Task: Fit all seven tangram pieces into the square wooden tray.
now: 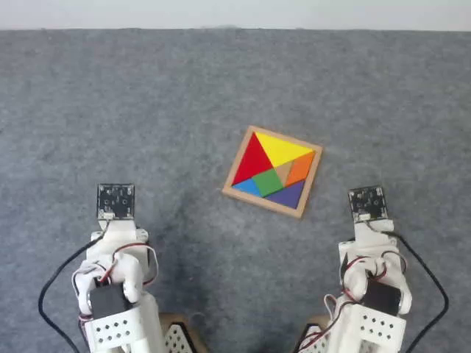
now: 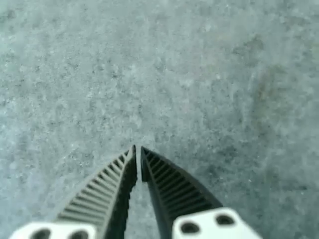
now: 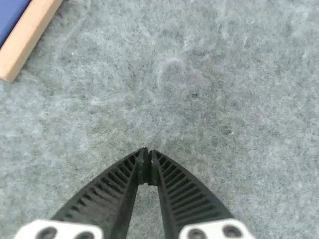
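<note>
my left tool (image 2: pixel 138 149) and right tool (image 3: pixel 146 152) sit pinched together, empty, over the grey surface (image 1: pixel 147 110), with the wooden tray (image 1: pixel 308 184) ahead between them looking filled, so a careless reach could knock its rim and unseat the pieces (image 1: pixel 256 160).

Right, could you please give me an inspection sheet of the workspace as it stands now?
Surface: grey felt mat, flat, covering the table.
Job's things: square wooden tray lies angled, nearer the right gripper; red piece, yellow piece, orange piece, green piece, light blue piece and purple piece sit inside; small tan triangle at centre may be piece or bare tray, cannot tell.
Clutter: nothing seen.
Grippers: left gripper and right gripper both shut, empty, over bare mat.
Cables: a black cable loops beside each arm, off the tray.
Surroundings: pale strip beyond the mat's far edge.
</note>
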